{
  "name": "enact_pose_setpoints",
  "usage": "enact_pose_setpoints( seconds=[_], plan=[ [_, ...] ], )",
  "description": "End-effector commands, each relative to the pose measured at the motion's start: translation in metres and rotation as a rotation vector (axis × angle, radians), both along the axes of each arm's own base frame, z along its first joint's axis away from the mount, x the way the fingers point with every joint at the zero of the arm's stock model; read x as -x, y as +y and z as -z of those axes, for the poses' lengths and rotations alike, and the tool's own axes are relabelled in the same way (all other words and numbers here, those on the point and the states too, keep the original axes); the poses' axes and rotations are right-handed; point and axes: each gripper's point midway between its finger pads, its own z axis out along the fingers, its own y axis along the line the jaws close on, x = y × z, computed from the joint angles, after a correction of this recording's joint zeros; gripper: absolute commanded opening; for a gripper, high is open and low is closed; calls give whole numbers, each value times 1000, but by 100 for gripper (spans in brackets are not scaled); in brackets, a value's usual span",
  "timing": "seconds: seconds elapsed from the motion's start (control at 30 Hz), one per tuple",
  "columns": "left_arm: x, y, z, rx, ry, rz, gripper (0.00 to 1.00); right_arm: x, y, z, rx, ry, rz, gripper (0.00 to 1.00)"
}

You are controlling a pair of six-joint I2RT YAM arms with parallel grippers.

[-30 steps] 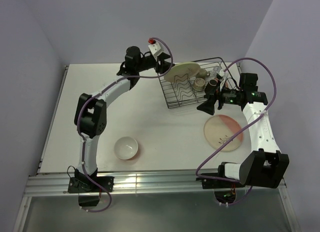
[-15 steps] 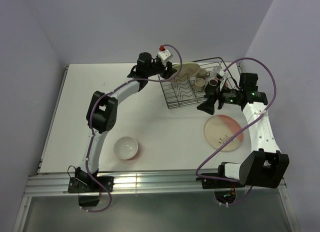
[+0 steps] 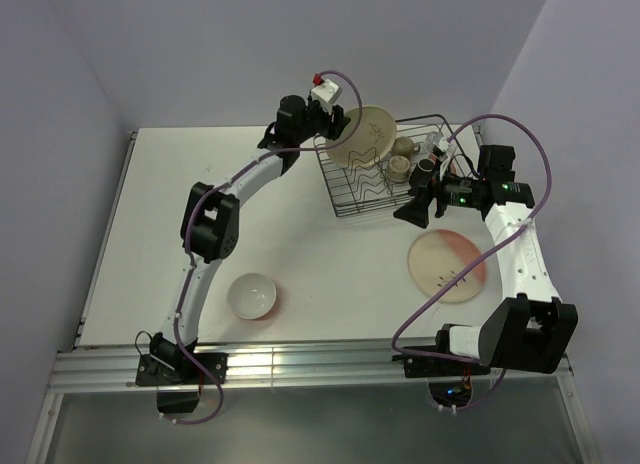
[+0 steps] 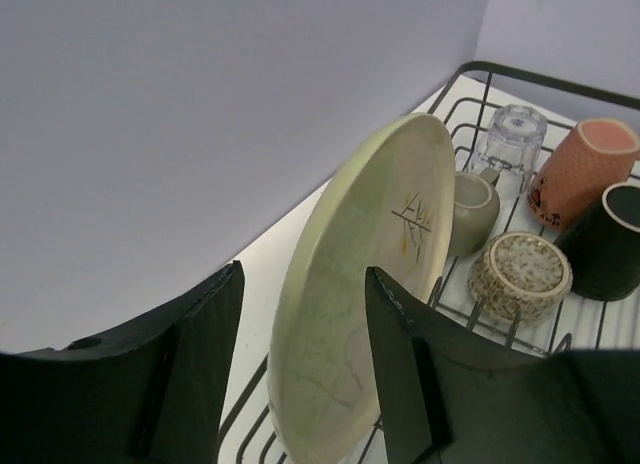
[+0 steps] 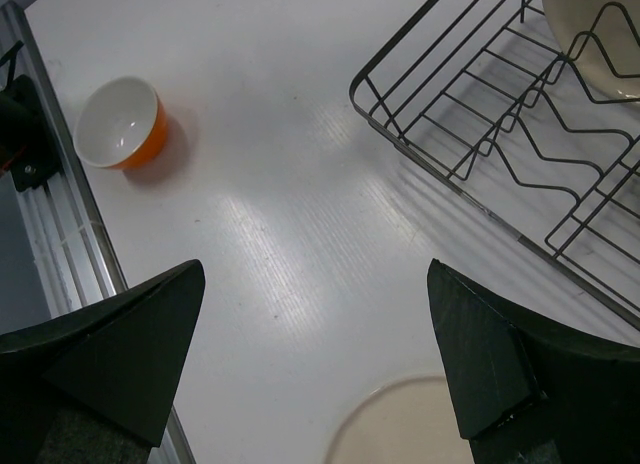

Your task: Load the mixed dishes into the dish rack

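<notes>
White desk [image 3: 239,255] carried the dish rack [image 4: 545,79] at upper centre. Left end effector [image 4: 302,272] straddled the cream plate [image 4: 340,234], standing on edge over the rack's left end; grip unclear. Right end effector [image 5: 315,269] gaped empty, nearer the cream-and-pink plate [image 3: 447,267] lying flat at lower right.

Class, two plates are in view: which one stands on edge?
The cream plate, on edge in the dish rack between the left gripper's fingers; the cream-and-pink plate lies flat on the table.
</notes>
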Motion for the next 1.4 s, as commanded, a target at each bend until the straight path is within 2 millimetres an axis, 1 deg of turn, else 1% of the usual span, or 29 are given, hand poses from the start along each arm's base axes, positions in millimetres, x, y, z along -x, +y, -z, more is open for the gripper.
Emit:
enact_pose_setpoints(
  seconds=[0.0,0.1,0.17,0.2,0.23,0.33,0.43,0.47,0.53,0.6,0.63,0.67,0.7,0.73,0.77,0.83,0.87,0.9,0.93,0.97,1.03,1.07,1.13,1.17,1.23,1.27,1.33,1.37],
  plan=[
    [-8,1,-22,81,2,-43,58,-9,-4,-9,-2,-36,13,100],
    [-10,3,-20,100,21,-47,58,-10,-4,-8,1,-37,15,100],
    [-7,2,-28,117,4,-34,58,-11,-5,-8,9,-40,20,100],
    [-5,3,-25,113,6,-31,58,-11,-5,-8,13,-41,21,100],
    [-3,2,-29,121,-9,-16,58,-12,-6,-8,20,-44,25,100],
    [4,0,-36,126,-21,13,59,-18,-11,-9,45,-52,46,100],
    [13,2,-52,143,-53,37,60,-24,-17,-11,79,-58,77,100],
    [18,4,-64,152,-76,39,64,-27,-20,-11,92,-57,95,100],
    [23,6,-75,156,-97,44,68,-34,-32,-6,144,-54,152,100],
    [34,11,-94,163,-132,57,68,-41,-49,-3,179,-58,214,100],
    [38,12,-98,164,-141,62,70,-43,-55,-1,190,-56,233,100],
    [46,14,-104,165,-146,74,72,-46,-63,1,205,-51,253,100],
    [51,16,-111,172,-158,83,73,-50,-76,10,219,-27,280,100],
    [56,17,-116,175,-167,91,75,-47,-84,19,242,8,293,100],
    [65,21,-118,174,-164,97,79,-50,-94,24,278,6,293,100],
    [76,26,-127,182,-174,99,79,-50,-117,46,347,68,320,100],
    [86,33,-132,181,-172,95,79,-46,-125,62,384,108,297,100],
    [92,38,-135,182,-167,90,83,-44,-137,70,410,131,311,100],
    [98,44,-135,181,-145,83,88,-41,-143,79,431,155,309,100],
    [109,57,-140,190,-123,68,99,-37,-153,91,489,175,299,100],
    [124,72,-139,249,-22,59,99,-32,-163,109,535,209,283,99],
    [136,90,-136,286,59,40,99,-27,-170,120,584,226,253,99],
    [150,108,-127,314,144,32,99,-24,-174,127,618,234,224,97],
    [161,128,-118,343,216,7,99,-23,-177,132,651,219,189,97],
    [172,146,-105,368,293,-16,99,-22,-187,142,715,223,155,95],
    [186,161,-91,379,354,-43,99,-23,-193,150,754,207,103,94],
    [200,174,-77,376,393,-71,99,-22,-198,159,800,201,38,91],
    [215,184,-65,372,403,-104,99,-23,-201,162,821,178,-4,90]
  ],
)
